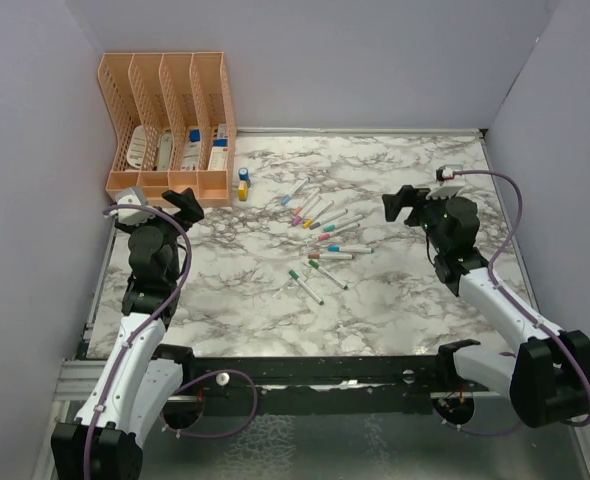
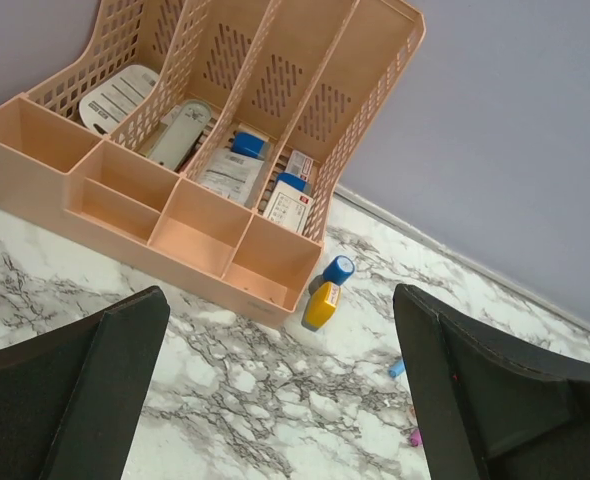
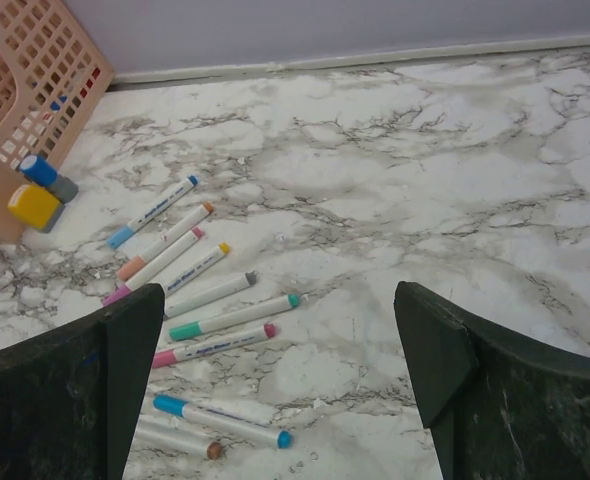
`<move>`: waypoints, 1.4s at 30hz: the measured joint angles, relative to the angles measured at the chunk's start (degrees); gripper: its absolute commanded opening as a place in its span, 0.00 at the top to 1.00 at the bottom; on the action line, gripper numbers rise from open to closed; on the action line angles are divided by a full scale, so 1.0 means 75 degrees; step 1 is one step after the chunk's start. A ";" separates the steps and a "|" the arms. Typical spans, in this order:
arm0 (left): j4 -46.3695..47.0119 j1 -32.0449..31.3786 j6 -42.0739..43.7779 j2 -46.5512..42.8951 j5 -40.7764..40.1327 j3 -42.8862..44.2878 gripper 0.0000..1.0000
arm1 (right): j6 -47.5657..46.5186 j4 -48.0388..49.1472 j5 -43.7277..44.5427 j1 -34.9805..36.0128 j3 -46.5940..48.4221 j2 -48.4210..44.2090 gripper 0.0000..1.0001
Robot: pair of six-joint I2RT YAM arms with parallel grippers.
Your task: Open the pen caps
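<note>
Several thin white pens (image 1: 320, 235) lie scattered on the marble table (image 1: 375, 300) at its middle. Their short coloured caps sit on the barrel ends: in the right wrist view a teal cap (image 3: 187, 330), a pink cap (image 3: 165, 358) and a blue cap (image 3: 122, 236) show. My left gripper (image 1: 187, 200) is open and empty, above the table left of the pens; in its wrist view (image 2: 280, 400) a blue and a pink pen end (image 2: 396, 369) show by the right finger. My right gripper (image 1: 400, 205) is open and empty, to the right of the pens, which lie ahead and left of it in its wrist view (image 3: 280, 390).
A peach plastic desk organiser (image 1: 170, 120) with boxes in its slots stands at the back left, also in the left wrist view (image 2: 205, 245). Two small items, one blue and one yellow, sit beside its right front corner (image 2: 327, 293). Purple walls close the table in.
</note>
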 measured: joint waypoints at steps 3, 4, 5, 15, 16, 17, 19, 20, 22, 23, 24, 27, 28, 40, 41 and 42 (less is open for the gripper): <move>-0.0017 0.0000 -0.0032 -0.0055 0.0006 -0.0029 0.01 | 0.0012 -0.0041 -0.0015 0.0020 0.0000 -0.0006 0.01; -0.0017 0.0000 -0.0035 -0.0099 0.0009 -0.0052 0.01 | 0.0012 -0.0047 -0.0023 0.0020 0.0000 -0.0006 0.01; -0.0020 0.0000 -0.0035 -0.0149 0.0006 -0.0076 0.01 | 0.0012 -0.0055 -0.0026 0.0020 0.0003 -0.0006 0.01; -0.0050 0.0000 -0.0038 -0.0286 0.0006 -0.0087 0.01 | 0.0015 -0.0134 -0.0032 0.0023 0.0125 -0.0073 0.01; -0.0061 0.0000 -0.0047 -0.0286 0.0006 -0.0087 0.01 | 0.0015 -0.0137 -0.0032 0.0023 0.0125 -0.0085 0.01; -0.0070 0.0000 -0.0064 -0.0289 0.0006 -0.0087 0.01 | 0.0012 -0.0146 -0.0032 0.0023 0.0125 -0.0102 0.01; -0.0082 0.0000 -0.0096 -0.0312 0.0006 -0.0087 0.01 | 0.0009 -0.0219 -0.0032 0.0020 0.0125 -0.0152 0.01; -0.0087 0.0000 -0.0122 -0.0335 0.0003 -0.0087 0.01 | 0.0009 -0.0254 -0.0032 0.0023 0.0125 -0.0184 0.01; -0.0131 0.0000 -0.0166 -0.0431 -0.0017 -0.0096 0.01 | 0.0012 -0.0283 -0.0032 0.0023 0.0125 -0.0230 0.01; -0.0166 0.0000 -0.0198 -0.0507 -0.0041 -0.0108 0.01 | 0.0012 -0.0297 -0.0035 0.0023 0.0125 -0.0251 0.01; -0.0178 0.0000 -0.0236 -0.0612 -0.0085 -0.0143 0.01 | 0.0012 -0.0306 -0.0041 0.0023 0.0125 -0.0262 0.01; -0.0262 0.0000 -0.0306 -0.0889 -0.0230 -0.0230 0.01 | 0.0015 -0.0323 -0.0055 0.0023 0.0125 -0.0280 0.01; -0.0309 0.0000 -0.0321 -0.0950 -0.0271 -0.0242 0.01 | 0.0015 -0.0332 -0.0055 0.0023 0.0125 -0.0291 0.01; -0.0895 0.0000 -0.0254 -0.0195 0.0117 0.0236 0.02 | -0.0309 -0.1186 -0.0921 0.0035 0.1017 -0.0012 0.04; -0.0898 0.0003 -0.0251 0.0000 0.0312 0.0332 0.02 | -0.0356 -0.1338 -0.1131 0.0047 0.1230 0.0128 0.04; -0.0898 0.0009 -0.0256 0.0201 0.0507 0.0425 0.02 | -0.0425 -0.1545 -0.1384 0.0114 0.1542 0.0356 0.04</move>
